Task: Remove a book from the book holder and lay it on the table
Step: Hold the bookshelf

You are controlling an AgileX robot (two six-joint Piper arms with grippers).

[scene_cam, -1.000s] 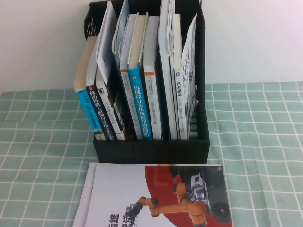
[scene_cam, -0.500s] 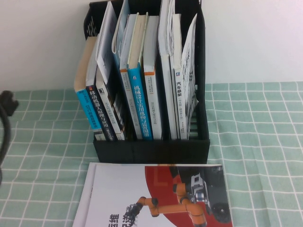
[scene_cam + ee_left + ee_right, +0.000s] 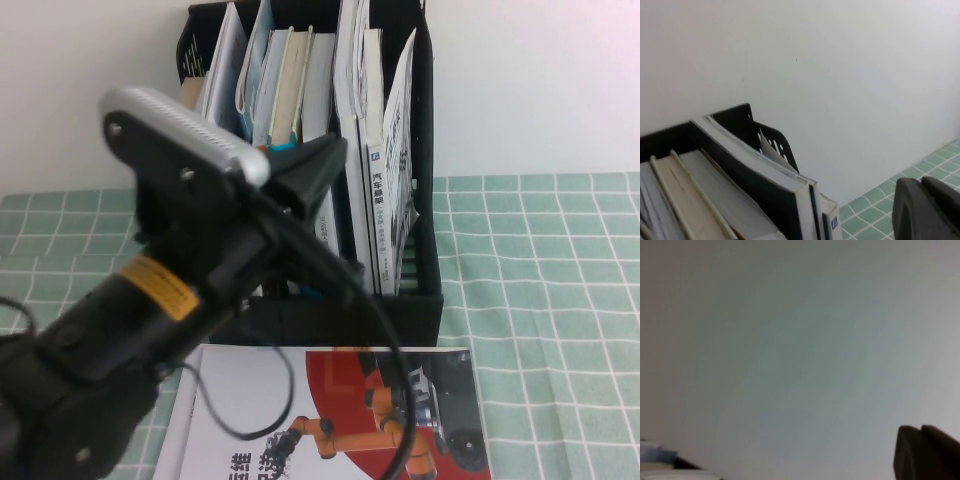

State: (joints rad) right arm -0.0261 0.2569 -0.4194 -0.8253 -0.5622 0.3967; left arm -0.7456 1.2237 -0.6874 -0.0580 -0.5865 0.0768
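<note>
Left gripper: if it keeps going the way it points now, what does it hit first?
Probably the wall behind the book holder: the left gripper points past the rack's right side. Depth is unclear. The right gripper only faces blank wall.

One book holder (image 3: 420,300), one loose book (image 3: 330,420) on one table (image 3: 540,330), two grippers: left gripper (image 3: 315,170), right gripper (image 3: 927,452).

The left hand (image 3: 315,170) hangs in front of the book holder (image 3: 425,290), masking its left and middle compartments. Books pack them tightly. The rightmost slot holds the book (image 3: 400,150), leaning loosely. A red-and-white cover (image 3: 330,400) fills the tabletop (image 3: 540,330) in front; bare cloth lies to the right. The right hand (image 3: 927,452) faces only blank wall.
</note>
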